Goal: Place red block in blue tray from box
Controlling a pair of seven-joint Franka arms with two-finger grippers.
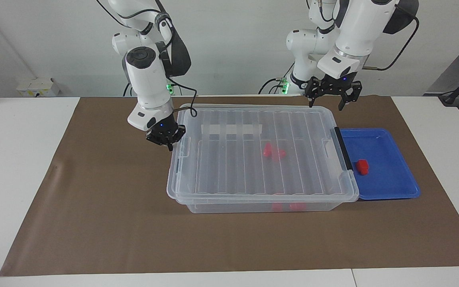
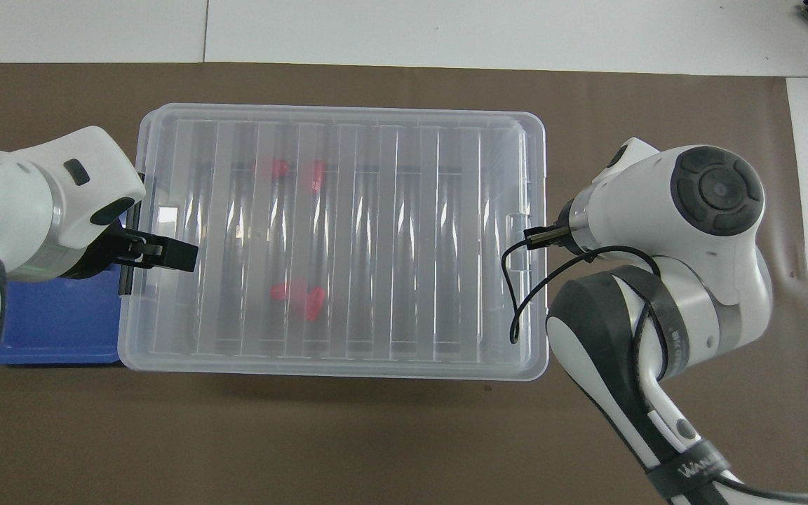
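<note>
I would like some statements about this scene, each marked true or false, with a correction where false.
1. The red block lies in the blue tray. True.
2. The box has no lid. False: a clear ribbed lid covers it.
3. Other red pieces are inside the box. True.
4. The left claw holds the red block. False: it is open, empty and raised above the box's end beside the tray.
5. The right claw is shut, at the box's end toward the right arm. True.
</note>
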